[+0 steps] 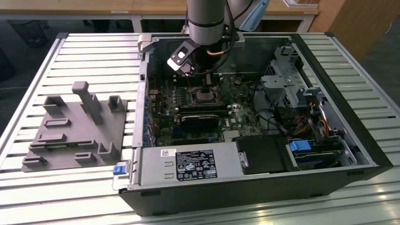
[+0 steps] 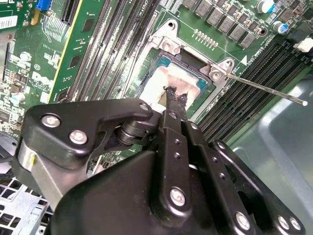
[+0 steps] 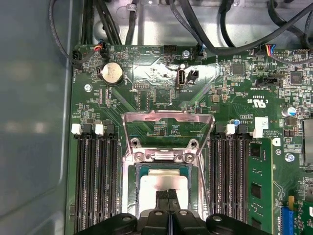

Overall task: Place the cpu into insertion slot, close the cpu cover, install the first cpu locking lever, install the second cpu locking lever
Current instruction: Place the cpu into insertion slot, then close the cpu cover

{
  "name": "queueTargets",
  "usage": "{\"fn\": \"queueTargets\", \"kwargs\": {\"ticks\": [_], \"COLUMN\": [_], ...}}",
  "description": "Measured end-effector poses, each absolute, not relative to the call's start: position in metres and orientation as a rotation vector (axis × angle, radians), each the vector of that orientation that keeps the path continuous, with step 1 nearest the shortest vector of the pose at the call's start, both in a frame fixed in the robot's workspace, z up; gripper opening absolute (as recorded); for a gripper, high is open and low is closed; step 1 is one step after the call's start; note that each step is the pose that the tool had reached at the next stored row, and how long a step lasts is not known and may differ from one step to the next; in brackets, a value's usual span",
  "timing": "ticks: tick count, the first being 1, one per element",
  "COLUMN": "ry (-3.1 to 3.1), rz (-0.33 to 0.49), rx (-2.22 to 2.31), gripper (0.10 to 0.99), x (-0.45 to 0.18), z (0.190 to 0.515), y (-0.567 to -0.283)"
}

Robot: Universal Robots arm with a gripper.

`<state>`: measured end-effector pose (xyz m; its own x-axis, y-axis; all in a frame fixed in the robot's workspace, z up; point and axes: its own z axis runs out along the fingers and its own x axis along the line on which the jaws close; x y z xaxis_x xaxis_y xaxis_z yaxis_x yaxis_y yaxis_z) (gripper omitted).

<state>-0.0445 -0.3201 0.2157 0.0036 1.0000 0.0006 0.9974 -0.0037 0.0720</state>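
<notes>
The cpu (image 3: 164,183) lies flat in the insertion slot (image 3: 128,188), its silvery top showing in both wrist views (image 2: 155,84). My gripper (image 3: 168,195) is shut, fingertips together right over the cpu's top (image 2: 174,94), with nothing between them. Beyond the slot, the cpu cover (image 3: 166,116) stands open on its hinge, and the board shows through its cutout. A thin locking lever (image 2: 266,89) sticks out free from the slot's corner. In the exterior view the gripper (image 1: 206,90) reaches down inside the open computer case onto the motherboard (image 1: 240,119).
Long black memory slots (image 3: 95,181) flank the socket on both sides (image 3: 232,176). Cables (image 3: 195,22) hang beyond the board. A black cooler block (image 1: 200,121), power supply (image 1: 187,165) and drive cage (image 1: 287,84) crowd the case. A grey fixture (image 1: 75,131) sits at the exterior view's left.
</notes>
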Motion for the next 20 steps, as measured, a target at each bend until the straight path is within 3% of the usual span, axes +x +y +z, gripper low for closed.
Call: {"fn": "queueTargets", "kwargs": {"ticks": [20], "ry": [2.181], "rz": [0.079], "rx": [2.189], "gripper": [0.106], "x": [-0.044], "z": [0.242], "y": [-0.32]}}
